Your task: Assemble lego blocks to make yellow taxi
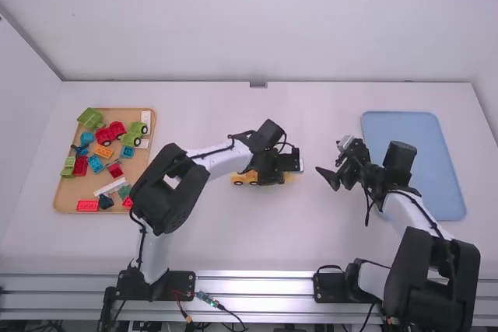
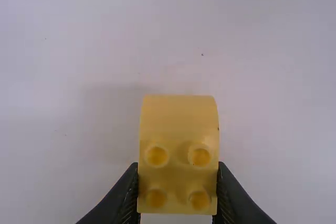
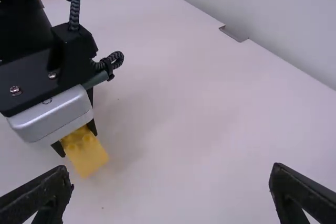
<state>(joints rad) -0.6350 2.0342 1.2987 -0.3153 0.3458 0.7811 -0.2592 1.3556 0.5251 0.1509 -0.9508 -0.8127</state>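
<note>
White table: right gripper spread, empty; left gripper, midway between the side edges, pinches a curved yellow brick in its fingertips, near the yellow wheeled base. Likely mid-assembly; next calls for setting the brick down, then opening the gripper.

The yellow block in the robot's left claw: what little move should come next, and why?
Probably the left gripper should lower the yellow block to the table here and let go, near the yellow piece with dark wheels. The block is already pinched between its fingers, and the wheeled piece, on the table close by, looks like the taxi's base.
</note>
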